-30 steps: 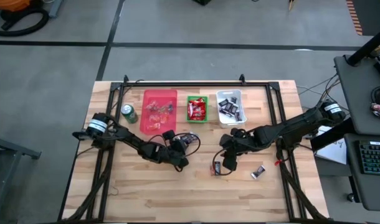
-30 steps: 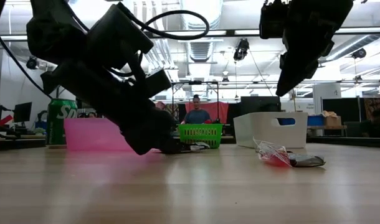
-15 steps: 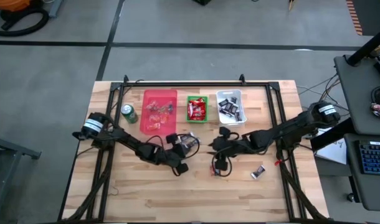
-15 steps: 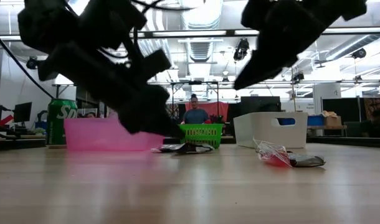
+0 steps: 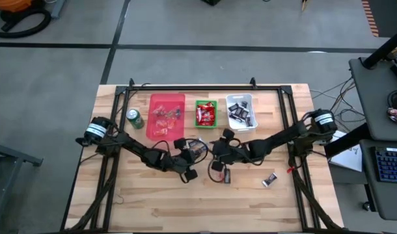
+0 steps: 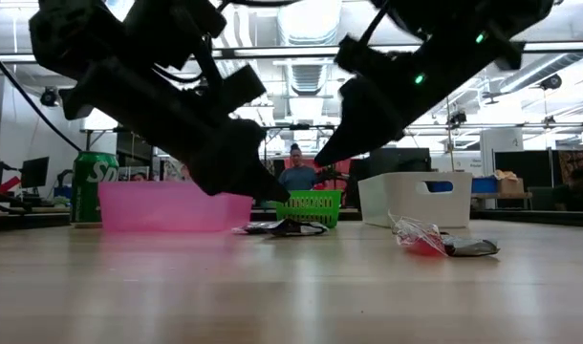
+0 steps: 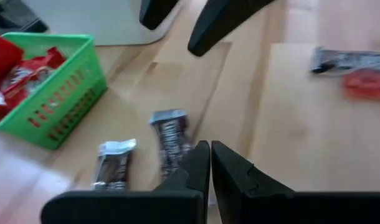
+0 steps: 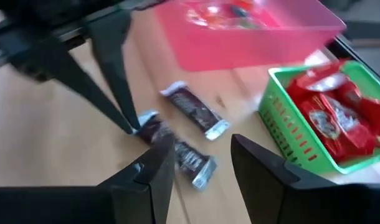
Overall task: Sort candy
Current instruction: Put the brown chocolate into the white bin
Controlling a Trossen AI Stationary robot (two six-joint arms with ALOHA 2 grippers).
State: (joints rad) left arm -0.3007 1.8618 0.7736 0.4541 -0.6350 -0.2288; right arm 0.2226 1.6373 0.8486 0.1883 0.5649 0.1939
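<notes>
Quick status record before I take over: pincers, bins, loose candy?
left pincer: shut, tip at the wrapper end of a dark candy; grip unclear
right pincer: open, over the same candy
bins: pink tray, green basket, white bin
other loose: second dark candy, red piece, silver piece

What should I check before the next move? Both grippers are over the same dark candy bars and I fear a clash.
1. Left gripper shut: ok, fingers together.
2. Left gripper holding a bar: cannot tell. Its tip meets a wrapper end of the dark candy bars, but the low view shows bars lying on the table.
3. Right gripper open: ok, a bar lies below the gap.
4. Room between the grippers: not ok, they are close together.
5. White bin unobstructed: ok.
6. Table cleared: not ok, loose candy remains.
</notes>
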